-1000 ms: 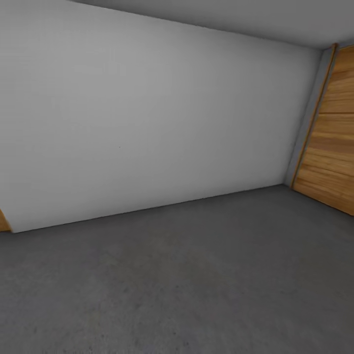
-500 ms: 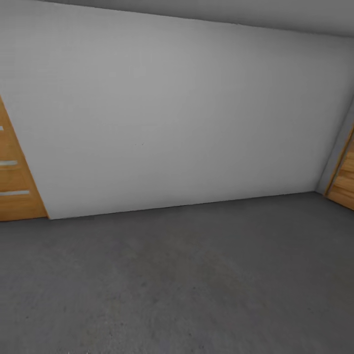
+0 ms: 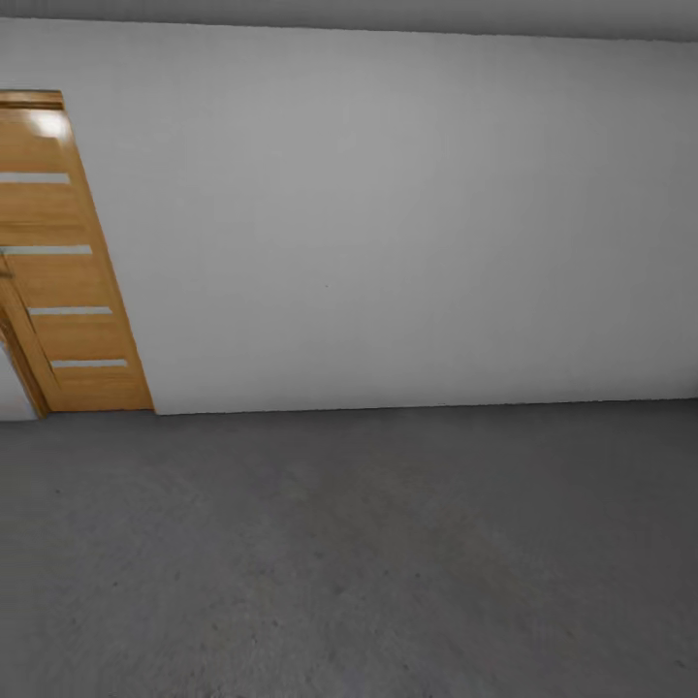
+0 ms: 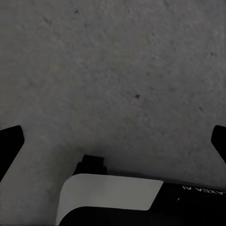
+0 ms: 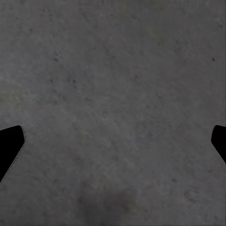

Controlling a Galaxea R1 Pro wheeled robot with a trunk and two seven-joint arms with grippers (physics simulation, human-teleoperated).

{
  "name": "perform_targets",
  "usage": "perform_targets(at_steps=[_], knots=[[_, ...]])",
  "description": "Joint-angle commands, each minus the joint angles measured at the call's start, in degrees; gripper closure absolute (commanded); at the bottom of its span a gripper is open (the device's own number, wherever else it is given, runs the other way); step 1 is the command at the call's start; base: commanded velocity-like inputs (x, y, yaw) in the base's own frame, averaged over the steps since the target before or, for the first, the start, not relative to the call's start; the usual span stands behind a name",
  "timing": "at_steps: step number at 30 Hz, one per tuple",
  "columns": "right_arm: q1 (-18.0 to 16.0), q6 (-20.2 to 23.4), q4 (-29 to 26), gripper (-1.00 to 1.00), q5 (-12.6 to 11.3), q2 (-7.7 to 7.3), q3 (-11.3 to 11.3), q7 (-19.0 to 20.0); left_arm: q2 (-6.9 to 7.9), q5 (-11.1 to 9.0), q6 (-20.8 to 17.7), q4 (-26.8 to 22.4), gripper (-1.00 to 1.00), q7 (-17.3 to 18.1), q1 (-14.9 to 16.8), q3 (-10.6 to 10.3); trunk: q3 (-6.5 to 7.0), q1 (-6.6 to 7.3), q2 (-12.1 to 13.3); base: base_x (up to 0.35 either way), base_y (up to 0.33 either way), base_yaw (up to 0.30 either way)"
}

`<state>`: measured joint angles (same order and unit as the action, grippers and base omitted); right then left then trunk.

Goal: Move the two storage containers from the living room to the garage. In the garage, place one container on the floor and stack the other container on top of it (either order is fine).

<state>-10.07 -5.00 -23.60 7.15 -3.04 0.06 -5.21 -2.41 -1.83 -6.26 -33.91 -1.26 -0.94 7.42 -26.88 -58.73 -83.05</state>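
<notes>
Floor of garage: dark grey, matte, mottled concrete, taking up lower part of head view and running back to a plain white wall. Wooden door w/ four pale horizontal strips stands at left end of that wall, its foot at floor level; it looks shut, w/ a sliver of pale wall beside its frame at the far left edge. Strip of grey ceiling along top.

Left claw, left wrist view: two dark fingertips at opposite edges of frame, spread wide apart, nothing between them but bare concrete. Below them a white and black part of robot body, w/ some lettering on the black section, too cropped to read.

Right claw, right wrist view: same arrangement, dark fingertips at opposite edges, spread wide, empty; concrete behind shows fine specks and faint darker blotches.

Storage bins: location cannot be told from these views.
</notes>
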Motion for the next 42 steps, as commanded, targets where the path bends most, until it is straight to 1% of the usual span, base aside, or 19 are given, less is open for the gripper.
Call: perform_targets(at_steps=[1, 9, 10, 13, 38, 42], knots=[[-0.03, -0.10, 0.05, -1.00, 0.59, -0.01, -0.02, -0.24, -0.05, -0.19, -0.42, -0.20, -1.00, -0.06, -0.03, 0.15, -0.05, 0.00, -0.03, 0.000, 0.000, 0.300], [-0.03, -0.10, 0.05, -1.00, 0.59, -0.03, -0.02, -0.24, 0.01, -0.19, -0.45, -0.21, -1.00, -0.10, -0.03, 0.17, -0.05, 0.00, -0.03, 0.007, 0.003, 0.300], [-0.03, -0.10, 0.05, -1.00, 0.59, -0.04, 0.02, -0.31, 0.68, -0.25, -0.49, -0.20, -1.00, -0.07, -0.02, 0.19, -0.05, 0.00, -0.03, 0.222, 0.164, 0.300], [-0.03, -0.10, 0.05, -1.00, 0.59, -0.04, 0.02, -0.32, 0.87, -0.27, -0.50, -0.19, -1.00, -0.07, -0.03, 0.16, -0.05, 0.00, -0.03, 0.231, 0.170, 0.300], [-0.03, -0.10, 0.05, -1.00, 0.67, 0.05, 0.03, -0.32, 1.09, -0.28, -0.50, -0.19, -1.00, -0.06, -0.02, 0.14, 0.88, 0.00, -0.03, 0.245, 0.187, 0.287], [-0.03, -0.10, 0.05, -1.00, 0.67, 0.05, 0.03, -0.32, 1.59, -0.28, -0.59, -0.19, -1.00, -0.06, -0.03, 0.15, 0.96, 0.00, -0.03, 0.253, 0.215, 0.275]])
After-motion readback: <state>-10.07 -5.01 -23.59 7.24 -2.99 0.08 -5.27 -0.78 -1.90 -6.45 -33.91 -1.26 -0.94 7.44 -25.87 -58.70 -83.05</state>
